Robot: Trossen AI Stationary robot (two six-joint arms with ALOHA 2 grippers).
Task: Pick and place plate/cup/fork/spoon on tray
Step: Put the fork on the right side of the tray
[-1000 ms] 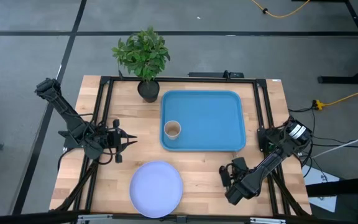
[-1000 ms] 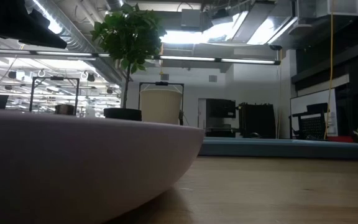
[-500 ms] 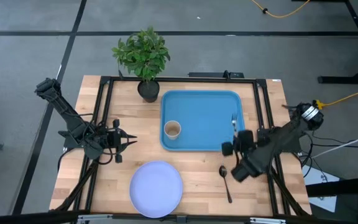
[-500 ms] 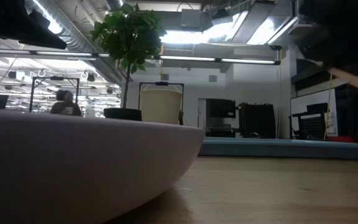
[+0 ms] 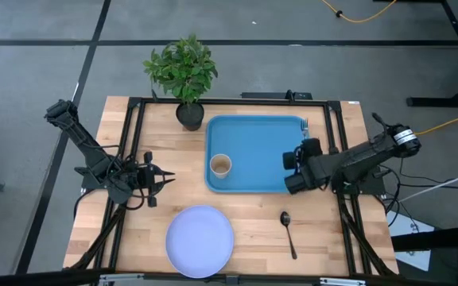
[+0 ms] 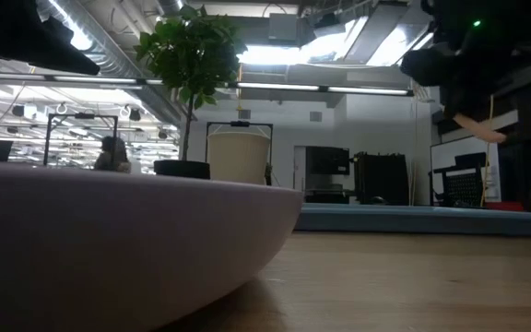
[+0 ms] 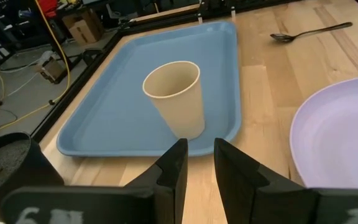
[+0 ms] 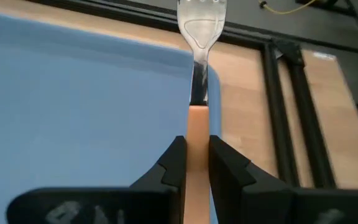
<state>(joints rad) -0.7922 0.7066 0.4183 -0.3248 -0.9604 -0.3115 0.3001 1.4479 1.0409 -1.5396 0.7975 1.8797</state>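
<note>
My right gripper [image 5: 301, 151] is shut on a fork [image 5: 304, 127] with a tan handle and a metal head, above the right side of the blue tray [image 5: 257, 135]. The tan cup [image 5: 221, 165] stands upright on the tray's left part. The lavender plate [image 5: 200, 241] lies flat on the table near its front edge. The spoon [image 5: 288, 229] lies flat on the table to the plate's right. My left gripper [image 5: 169, 176] waits at the table's left, pointing at the cup [image 7: 176, 96], empty, its fingers a narrow gap apart. My right gripper pinches the fork's tan handle [image 8: 197, 127] between its two fingers [image 8: 174, 163]. The handle lies along the fingers, and the metal head [image 8: 201, 18] sticks out past them toward the table's far edge. The fork is lifted clear above the tray's right rim.
A potted plant [image 5: 183, 71] stands at the table's far edge, just left of the tray's far left corner. A black frame [image 5: 336, 135] runs along the table's sides. A person [image 6: 113, 152] shows far off in the room behind.
My right gripper has risen from the table's near right part and gone toward the far edge with the fork, which now hangs over the tray's right side. The spoon it stood over has come into view and lies still.
</note>
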